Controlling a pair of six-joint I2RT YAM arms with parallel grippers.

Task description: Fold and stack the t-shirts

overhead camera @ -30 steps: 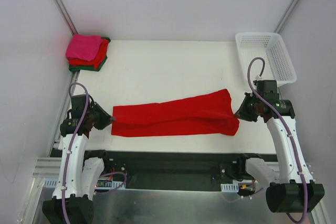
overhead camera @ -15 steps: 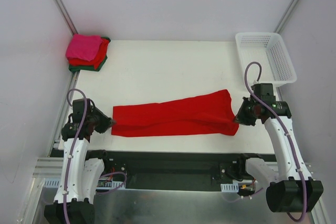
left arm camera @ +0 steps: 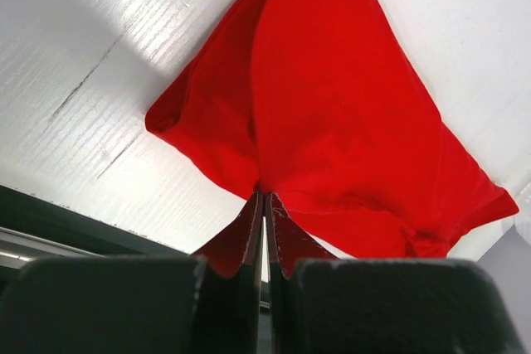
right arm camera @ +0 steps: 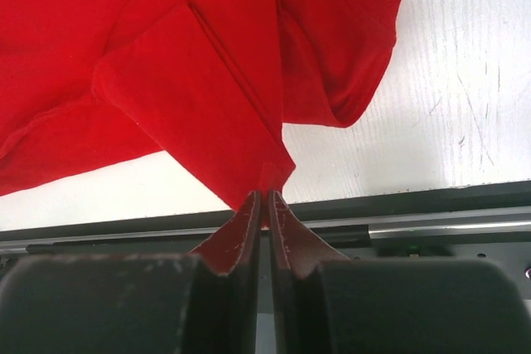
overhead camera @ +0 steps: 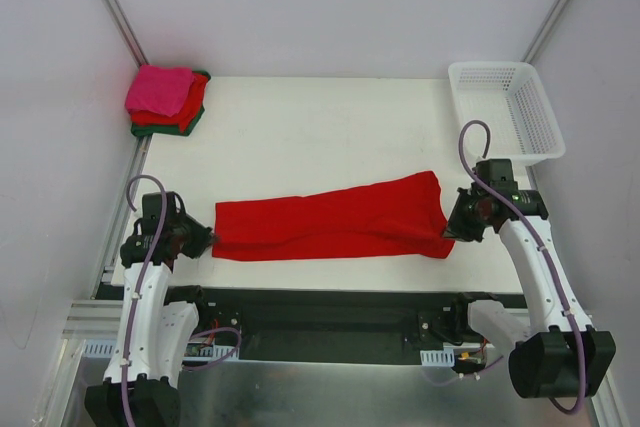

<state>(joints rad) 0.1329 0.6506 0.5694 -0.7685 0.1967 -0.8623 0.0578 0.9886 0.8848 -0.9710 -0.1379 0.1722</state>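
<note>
The top external camera sits high above and behind the arm bases (overhead camera: 135, 402). It looks down and forward over the whole white worktop (overhead camera: 320, 127), far enough off to take in both arms at once. The left wrist camera rides just behind the left hand (left arm camera: 263, 198) and looks out along it, low and close to the surface, at one end of the red t-shirt (left arm camera: 332, 105). The right wrist camera sits the same way behind the right hand (right arm camera: 264, 198), facing the cloth's other end and the worktop's near edge. All three views share that shirt, but the right wrist view shows only its own end.
</note>
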